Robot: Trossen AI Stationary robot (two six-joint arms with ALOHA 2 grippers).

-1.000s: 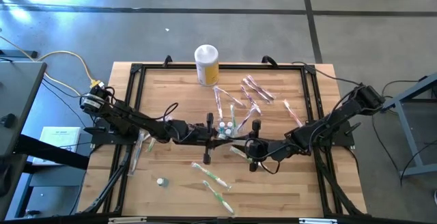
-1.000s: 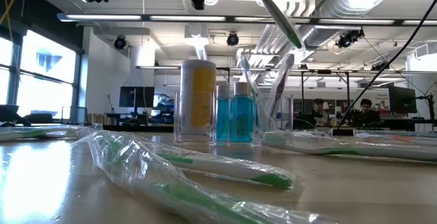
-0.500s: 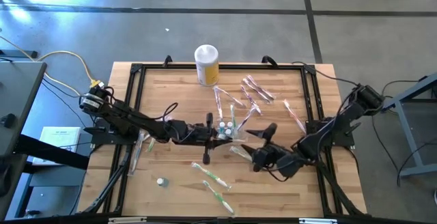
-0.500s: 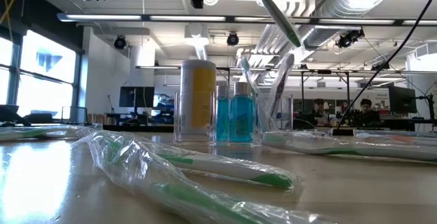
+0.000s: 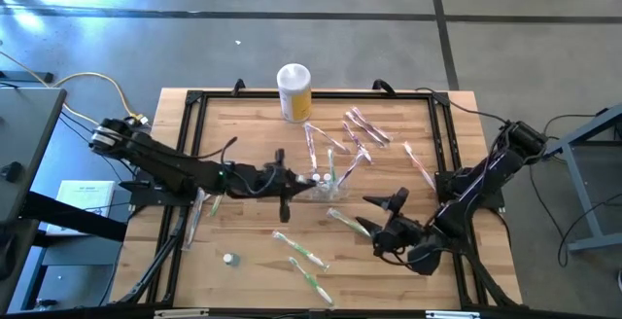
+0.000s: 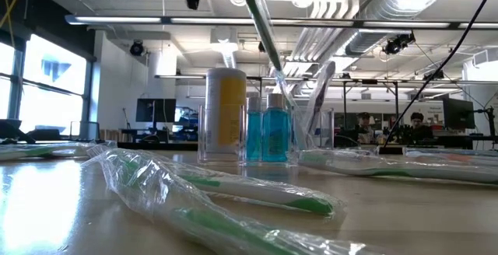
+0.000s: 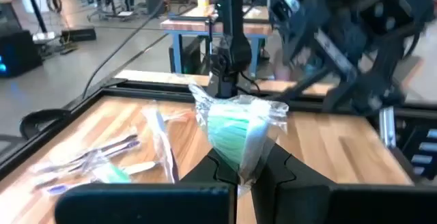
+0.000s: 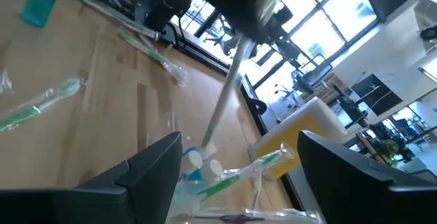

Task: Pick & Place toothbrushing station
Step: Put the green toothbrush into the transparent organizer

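The wrapped toothbrush (image 6: 263,29) runs out of the low view's top edge; the right arm (image 7: 341,26) blurs in the left wrist view.

Toothbrushing station, upright near the table's middle.

The toothbrushing station (image 5: 328,185) was a small, nearly colourless see-through plastic holder, standing upright on the wooden tabletop just nearer than the table's centre. In the low view the holder (image 6: 257,142) showed clear low walls with two blue-liquid bottles standing side by side in it, white-capped from above, and a wrapped green-and-white toothbrush leaning in at its right side. A second wrapped toothbrush slanted steeply down above it. From the right wrist view the holder (image 8: 205,166) appeared only at the frame's edge, bottle caps and a green brush showing. Its compartment divisions could not be made out.
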